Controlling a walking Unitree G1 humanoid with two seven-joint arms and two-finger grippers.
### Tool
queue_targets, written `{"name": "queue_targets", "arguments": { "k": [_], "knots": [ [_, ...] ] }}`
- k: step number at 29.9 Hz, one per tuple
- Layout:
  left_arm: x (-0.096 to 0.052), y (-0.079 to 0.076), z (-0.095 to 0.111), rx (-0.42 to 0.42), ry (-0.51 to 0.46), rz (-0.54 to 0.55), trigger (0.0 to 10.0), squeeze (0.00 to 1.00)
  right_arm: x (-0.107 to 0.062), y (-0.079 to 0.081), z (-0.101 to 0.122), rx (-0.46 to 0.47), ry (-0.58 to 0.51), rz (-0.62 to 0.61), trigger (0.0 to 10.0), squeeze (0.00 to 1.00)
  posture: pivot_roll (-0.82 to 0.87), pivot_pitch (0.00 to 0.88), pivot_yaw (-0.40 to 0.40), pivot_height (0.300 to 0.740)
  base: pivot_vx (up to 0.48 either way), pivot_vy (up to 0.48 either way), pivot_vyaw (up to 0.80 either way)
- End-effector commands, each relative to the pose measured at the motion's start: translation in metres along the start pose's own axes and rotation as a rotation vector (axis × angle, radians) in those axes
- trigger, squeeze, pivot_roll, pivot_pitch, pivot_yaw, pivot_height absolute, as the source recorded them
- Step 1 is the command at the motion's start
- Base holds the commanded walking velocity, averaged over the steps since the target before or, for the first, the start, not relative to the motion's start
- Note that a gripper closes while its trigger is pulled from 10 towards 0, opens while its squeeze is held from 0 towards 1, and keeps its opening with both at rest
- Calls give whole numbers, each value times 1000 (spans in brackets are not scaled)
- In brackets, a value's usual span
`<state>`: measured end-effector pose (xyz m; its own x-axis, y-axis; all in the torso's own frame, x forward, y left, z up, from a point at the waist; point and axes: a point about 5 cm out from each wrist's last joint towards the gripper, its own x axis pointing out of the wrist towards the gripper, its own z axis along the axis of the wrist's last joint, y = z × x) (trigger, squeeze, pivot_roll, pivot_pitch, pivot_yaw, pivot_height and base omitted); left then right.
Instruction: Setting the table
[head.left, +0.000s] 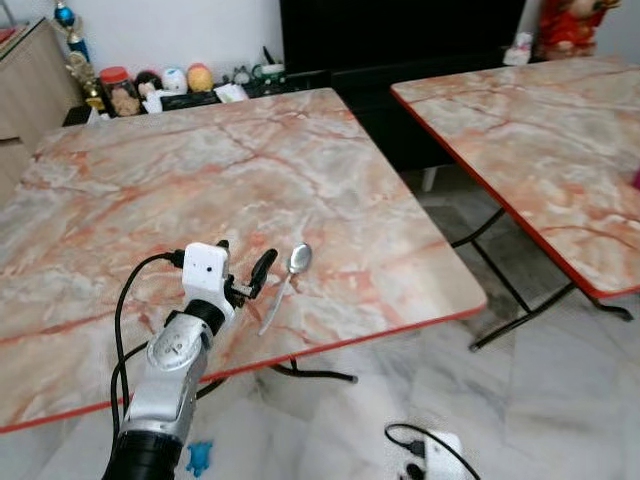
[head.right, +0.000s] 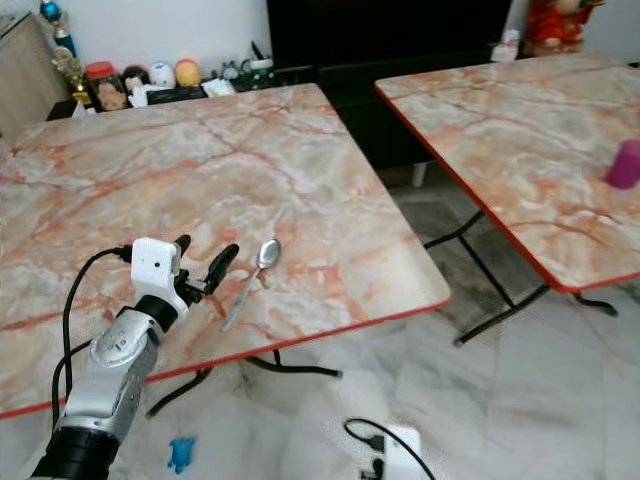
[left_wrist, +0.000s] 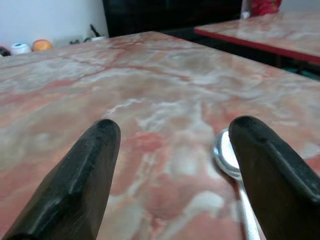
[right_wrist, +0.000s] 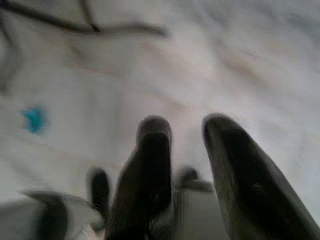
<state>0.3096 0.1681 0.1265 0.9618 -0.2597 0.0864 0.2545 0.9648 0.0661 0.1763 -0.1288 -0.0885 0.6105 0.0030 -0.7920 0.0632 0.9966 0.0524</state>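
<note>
Quickly, by label:
Left end effector (head.left: 245, 270): over the near edge of the desk, black fingers spread apart, released, nothing between them.
Silver metal spoon (head.left: 289, 281): flat on the pink-and-orange marbled desk (head.left: 300, 170), bowl pointing far, handle toward the near edge, just right of the left end effector's right finger (left_wrist: 270, 180); contact unclear.
Right end effector (right_wrist: 182, 150): low over the pale marble floor (right_wrist: 225, 55), blurred, narrow gap between the fingers, nothing held.
Second marbled desk (head.right: 520, 130): right, well apart; small magenta cup (head.right: 625, 164) on its right part.
Far shelf: jars and toys (head.left: 150, 85).
Floor: small blue object (head.right: 181, 453).
</note>
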Motion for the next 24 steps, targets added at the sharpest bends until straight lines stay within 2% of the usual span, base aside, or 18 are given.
{"name": "queue_targets", "arguments": {
  "k": [1,6,9,15,17,24],
  "knots": [
    [3,-6,2,-10,-7,-32,10000,0,-2,-11,-9,-8,35,-39,10000,0,132,0,27,740,0,0,0],
    [0,-5,2,-18,-7,-56,10000,0,-1,-7,-6,-12,32,-33,10000,0,131,0,27,740,0,0,0],
    [-1,-6,1,-15,7,-78,10000,0,0,-13,-2,-12,26,-39,10000,0,132,0,27,740,0,0,0],
    [1,-10,-3,-23,71,-134,10000,0,-3,-39,-5,-12,26,-71,10000,0,139,0,21,740,0,0,0],
    [10,-13,-3,-4,94,-141,10000,0,-4,-48,-7,-13,24,-78,10000,0,143,0,17,740,0,0,0],
    [24,-19,-4,-7,97,-131,10000,0,-6,-47,-12,-11,24,-76,10000,0,124,0,22,740,0,0,0]
  ]
}}
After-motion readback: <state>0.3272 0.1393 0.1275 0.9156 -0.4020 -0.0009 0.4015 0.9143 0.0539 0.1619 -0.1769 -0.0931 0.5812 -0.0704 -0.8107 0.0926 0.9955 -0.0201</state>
